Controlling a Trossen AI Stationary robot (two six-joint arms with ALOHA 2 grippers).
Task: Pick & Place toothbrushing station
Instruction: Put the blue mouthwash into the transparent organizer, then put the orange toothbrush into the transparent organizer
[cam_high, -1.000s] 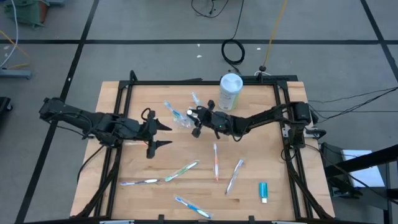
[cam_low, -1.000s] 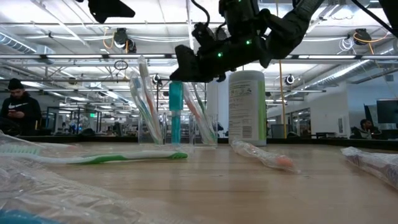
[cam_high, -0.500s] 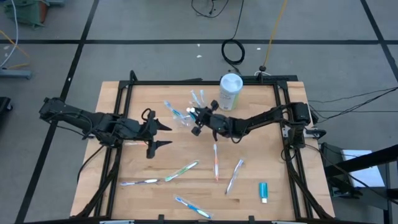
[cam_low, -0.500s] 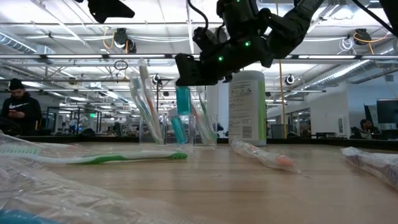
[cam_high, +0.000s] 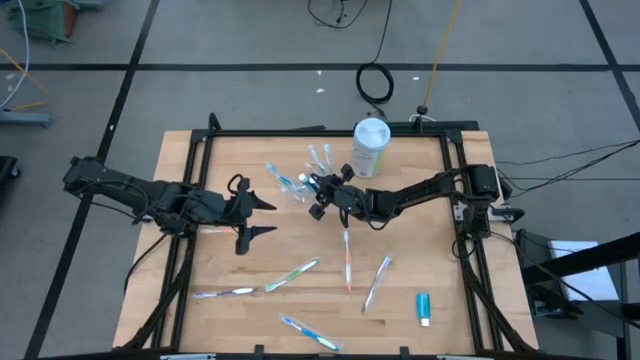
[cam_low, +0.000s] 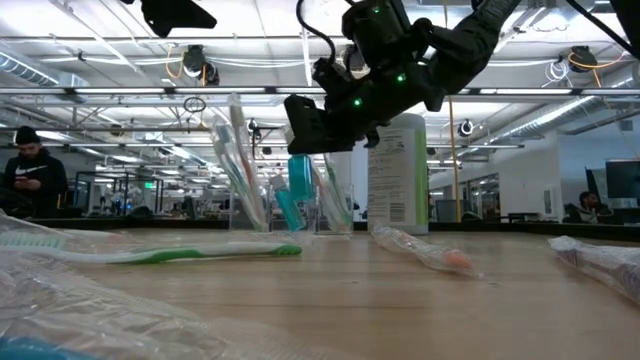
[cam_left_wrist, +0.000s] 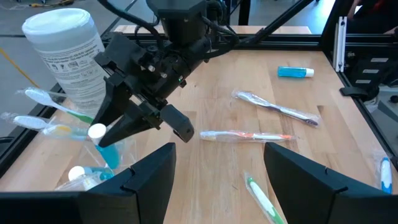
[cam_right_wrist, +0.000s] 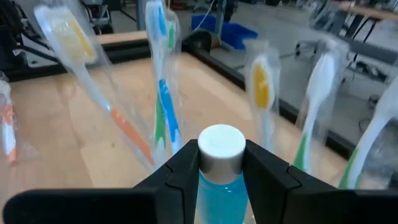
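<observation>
Right gripper (cam_low: 318, 128) clamps a blue toothpaste tube (cam_low: 298, 175) over the clear cup (cam_low: 290, 212) beside the canister (cam_high: 369, 147); lower straight, avoiding the standing toothbrushes (cam_low: 240, 160); left gripper (cam_high: 255, 218) idles spread wide.

Light is even and fairly bright in the high view: the bench (cam_high: 250, 250) shows warm and clear, with only soft, short shadows under the arms. In the low view the room's ceiling lights (cam_low: 195, 62) glare as bright strips and rings, so the right hand (cam_low: 310, 125) reads as a dark silhouette against them. The nearest wrapped brush (cam_low: 150, 252) and the bench front are blurred; focus sits farther back. The left wrist view is sharp and evenly lit, with straight edges bowing slightly toward the corners. The right wrist view is soft throughout: the brushes (cam_right_wrist: 163, 74) smear, and the white cap (cam_right_wrist: 221, 148) is bright, nearly washed out.
</observation>
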